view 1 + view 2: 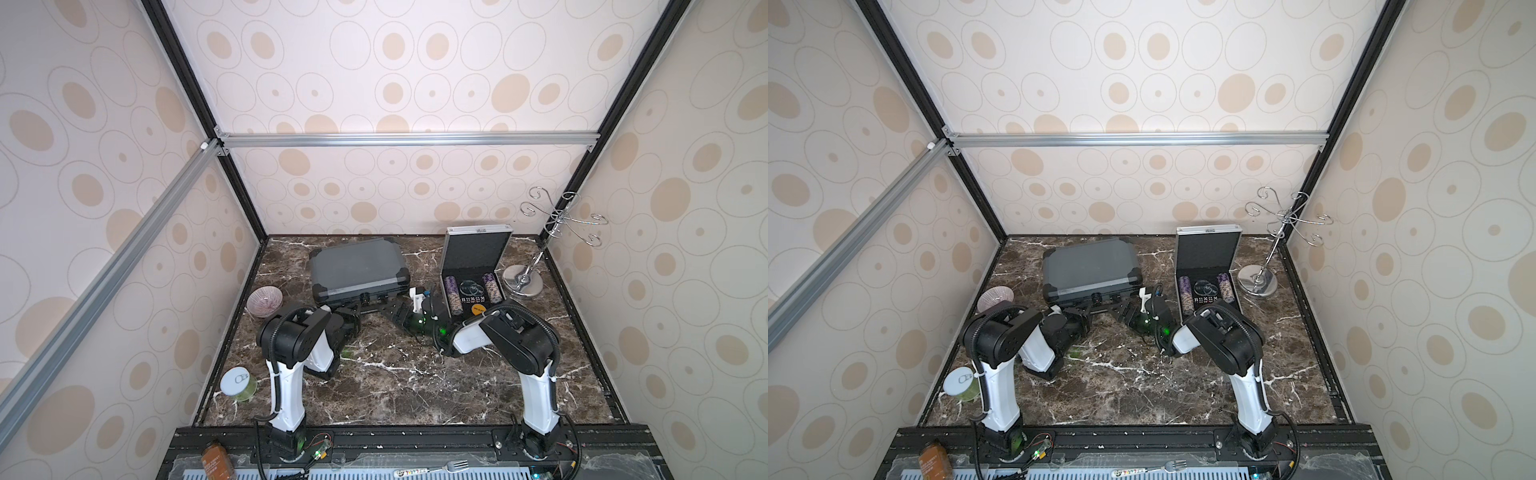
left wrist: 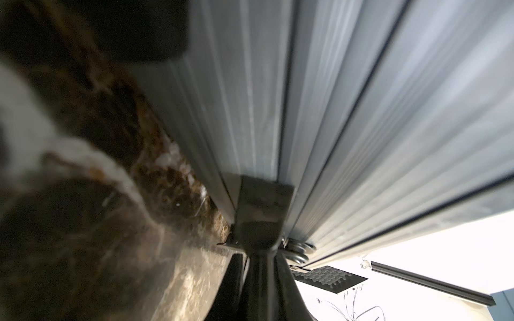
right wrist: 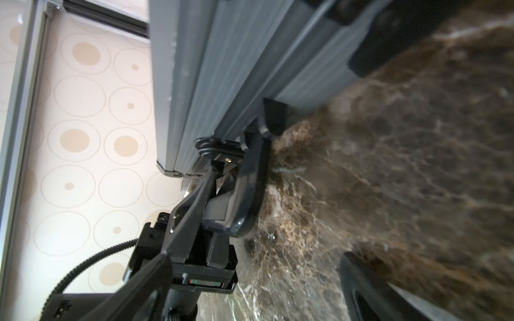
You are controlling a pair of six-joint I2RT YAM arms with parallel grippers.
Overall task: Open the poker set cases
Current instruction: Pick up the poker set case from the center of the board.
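The larger dark grey poker set case (image 1: 357, 264) lies with its lid down at the back middle of the marble table (image 1: 395, 382). My left gripper (image 1: 360, 307) is at the case's front side, shut on the case's black handle (image 3: 247, 191). Just to its right, my right gripper (image 1: 401, 311) stands open and low over the table, with nothing held between its fingers. The smaller silver poker set case (image 1: 473, 249) stands open at the back right, its lid upright with black foam showing. Rows of chips (image 1: 453, 295) lie in its base.
A chrome hook stand (image 1: 524, 280) stands right of the silver case. At the left wall are a pinkish bowl (image 1: 264, 301) and a white-lidded jar (image 1: 237, 383). A spice bottle (image 1: 214, 459) and a fork (image 1: 453, 465) lie on the front ledge.
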